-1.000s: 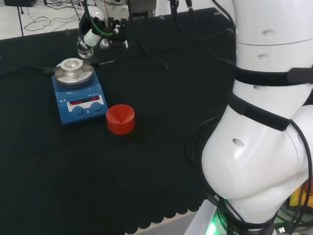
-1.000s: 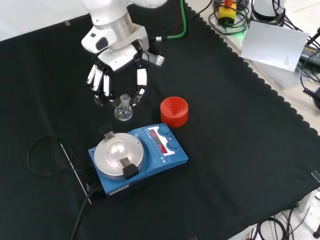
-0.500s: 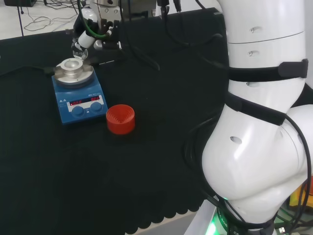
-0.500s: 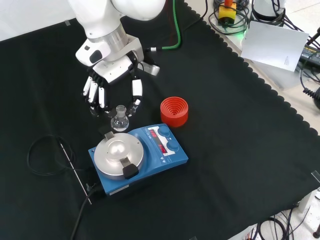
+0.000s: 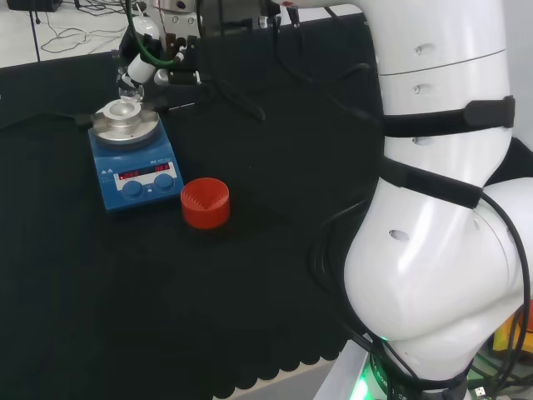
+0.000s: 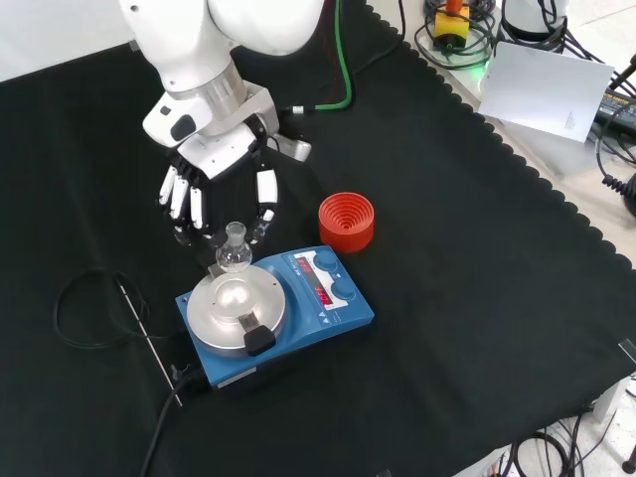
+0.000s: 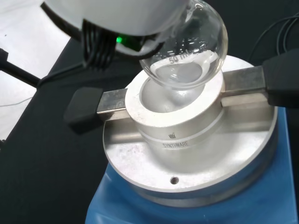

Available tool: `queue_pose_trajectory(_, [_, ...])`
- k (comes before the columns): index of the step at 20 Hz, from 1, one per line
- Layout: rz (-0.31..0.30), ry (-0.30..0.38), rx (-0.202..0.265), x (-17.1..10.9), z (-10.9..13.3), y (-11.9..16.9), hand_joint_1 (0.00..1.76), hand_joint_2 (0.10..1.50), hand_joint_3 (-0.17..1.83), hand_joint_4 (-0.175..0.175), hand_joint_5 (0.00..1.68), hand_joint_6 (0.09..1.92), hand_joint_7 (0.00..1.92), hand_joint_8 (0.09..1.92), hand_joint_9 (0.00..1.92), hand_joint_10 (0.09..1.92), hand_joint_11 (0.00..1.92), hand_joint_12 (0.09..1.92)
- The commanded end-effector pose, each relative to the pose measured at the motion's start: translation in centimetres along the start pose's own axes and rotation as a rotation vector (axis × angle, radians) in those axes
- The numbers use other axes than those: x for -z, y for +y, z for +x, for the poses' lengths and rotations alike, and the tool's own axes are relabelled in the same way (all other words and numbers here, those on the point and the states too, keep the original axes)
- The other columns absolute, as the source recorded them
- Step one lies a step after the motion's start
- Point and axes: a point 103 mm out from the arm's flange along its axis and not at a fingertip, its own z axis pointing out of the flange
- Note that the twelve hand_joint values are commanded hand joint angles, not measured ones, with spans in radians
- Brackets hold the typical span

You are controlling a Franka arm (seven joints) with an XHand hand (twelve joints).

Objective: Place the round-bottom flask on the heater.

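The clear round-bottom flask [image 6: 234, 253] hangs upright in the hand [image 6: 212, 189], whose fingers curl down round its neck. The bulb [image 7: 184, 46] sits just above the bowl of the silver heating block [image 7: 182, 126], slightly off its centre and apart from it. That block tops the blue heater [image 6: 298, 313] with two knobs and a red display. Seen from the head view, the hand [image 5: 158, 67] holds the flask [image 5: 129, 85] over the far edge of the heater [image 5: 133, 167]. A blurred white part of the hand [image 7: 117, 14] lies over the flask's neck.
A red ribbed ring stand [image 6: 346, 221] sits on the cloth just beside the heater, also in the head view [image 5: 205, 202]. A coiled black cable [image 6: 89, 308] and a thin rod [image 6: 149, 343] lie left of the heater. The arm's white links [image 5: 441, 208] stand at the right.
The hand has carried the flask toward the heater; the flask went from beside the block to just above its bowl. The heater and red ring stayed put.
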Motion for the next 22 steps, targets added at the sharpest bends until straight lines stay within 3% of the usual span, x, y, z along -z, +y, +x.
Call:
queue_pose_trajectory(1, [0.025,-0.004,0.013,-0.8,0.2,0.9,1.12,0.60,0.82,0.175,1.20,0.88,0.70,0.66,0.87,0.53,0.61,1.26])
queue_pose_trajectory(22, [0.050,-0.016,0.039,-2.1,1.0,2.1,1.12,0.61,0.82,0.174,1.20,0.89,0.69,0.66,0.87,0.52,0.61,1.26])
